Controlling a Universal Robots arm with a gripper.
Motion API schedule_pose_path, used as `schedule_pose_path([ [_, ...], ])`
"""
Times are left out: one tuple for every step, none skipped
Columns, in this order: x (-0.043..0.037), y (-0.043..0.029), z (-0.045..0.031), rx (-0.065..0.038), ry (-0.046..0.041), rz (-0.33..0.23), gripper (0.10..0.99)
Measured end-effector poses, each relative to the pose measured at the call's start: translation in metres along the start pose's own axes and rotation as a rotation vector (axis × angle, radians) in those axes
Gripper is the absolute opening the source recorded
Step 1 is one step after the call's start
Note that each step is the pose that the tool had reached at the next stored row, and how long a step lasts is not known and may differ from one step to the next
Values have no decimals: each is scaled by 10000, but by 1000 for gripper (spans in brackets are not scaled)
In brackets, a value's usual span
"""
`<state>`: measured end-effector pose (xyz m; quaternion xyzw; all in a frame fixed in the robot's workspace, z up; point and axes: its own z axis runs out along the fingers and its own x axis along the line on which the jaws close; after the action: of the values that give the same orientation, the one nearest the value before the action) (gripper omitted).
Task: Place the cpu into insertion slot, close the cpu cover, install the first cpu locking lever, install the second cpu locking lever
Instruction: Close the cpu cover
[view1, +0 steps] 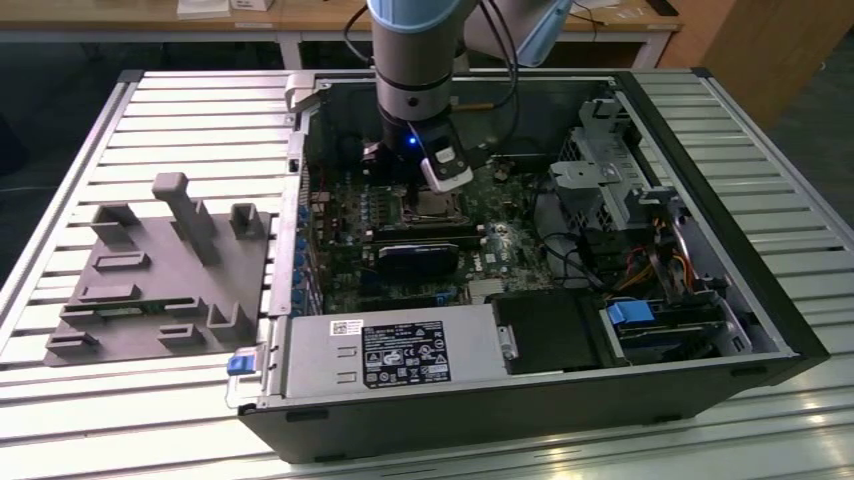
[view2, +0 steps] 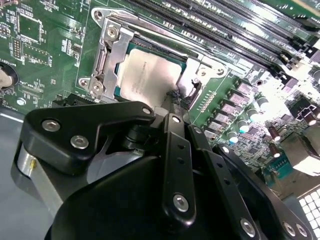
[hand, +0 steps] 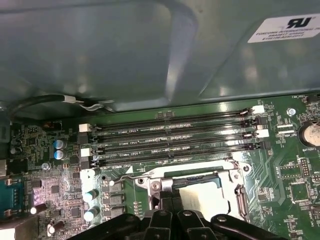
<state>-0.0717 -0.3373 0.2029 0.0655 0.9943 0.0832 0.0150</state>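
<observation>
In the second wrist view, find the cpu (view2: 150, 75) seated in the insertion slot (view2: 156, 49), just beside the memory slots (view2: 225, 25), with the cpu cover (view2: 114, 52) apparently down around it. Note the end effector (view2: 172, 103) pinched narrow, gripping nothing visible, tip at the cover's edge. Could slip off the thin metal and gouge the board (view2: 50, 60) if pressed off-line.
</observation>
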Motion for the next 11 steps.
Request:
schedule_pose_path([
  [3,0,0,9,0,0,102],
  [5,-1,0,56,-6,-2,102],
  [6,-1,0,137,-18,-6,102],
  [6,-1,0,227,-29,-10,102],
  [6,-1,0,321,-42,-14,102],
  [6,-1,0,417,-54,-18,102],
  [6,0,0,466,-60,-24,102],
  [6,0,1,481,-60,-42,102],
  [7,0,1,488,-55,-84,102],
  [7,0,1,494,-45,-158,102],
  [8,0,1,497,-33,-245,102],
])
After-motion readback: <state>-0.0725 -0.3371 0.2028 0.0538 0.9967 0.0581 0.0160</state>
